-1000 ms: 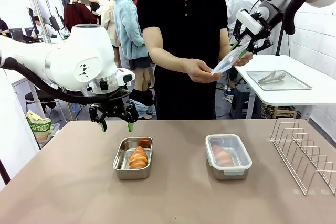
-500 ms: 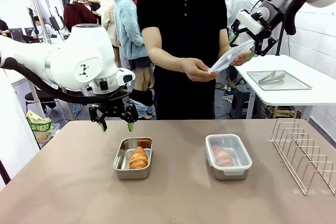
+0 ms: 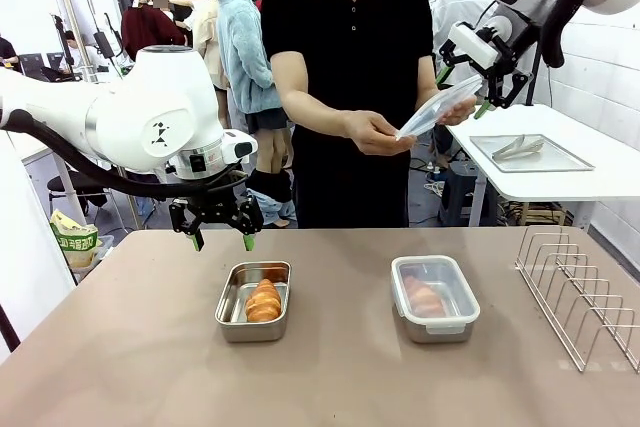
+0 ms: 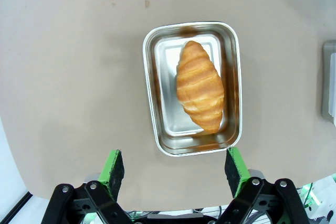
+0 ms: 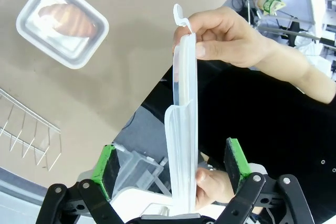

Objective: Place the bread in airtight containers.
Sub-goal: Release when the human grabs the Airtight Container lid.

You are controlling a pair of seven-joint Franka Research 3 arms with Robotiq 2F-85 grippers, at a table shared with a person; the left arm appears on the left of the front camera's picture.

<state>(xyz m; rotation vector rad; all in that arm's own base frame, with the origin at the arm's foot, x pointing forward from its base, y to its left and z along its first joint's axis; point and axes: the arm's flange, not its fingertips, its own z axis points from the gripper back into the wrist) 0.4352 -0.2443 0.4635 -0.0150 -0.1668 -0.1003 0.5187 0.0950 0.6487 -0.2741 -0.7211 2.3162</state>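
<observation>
golden-brown ridged croissant (image 3: 263,301) sitting in the open steel tub (image 3: 253,300) on the desk | left pincer (image 3: 221,239) spread wide above it | right pincer (image 3: 463,91) spread, translucent lid (image 3: 436,111) in the person's hands

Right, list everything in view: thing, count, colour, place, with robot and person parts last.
croissant: one, golden-brown, in the open container, left of centre
second croissant: one, golden-brown, under the lid of the closed container
open container: one, steel, on the table below the left pincer
closed container: one, steel with translucent lid on, right of centre
loose lid: one, translucent white, held by the person
wire rack: one, metal, table's right edge
tray: one, metal, on the white side table, holding tongs
table: one, tan
person's hands: two, holding the lid
left pincer: open, above the open container
right pincer: open, either side of the lid
</observation>
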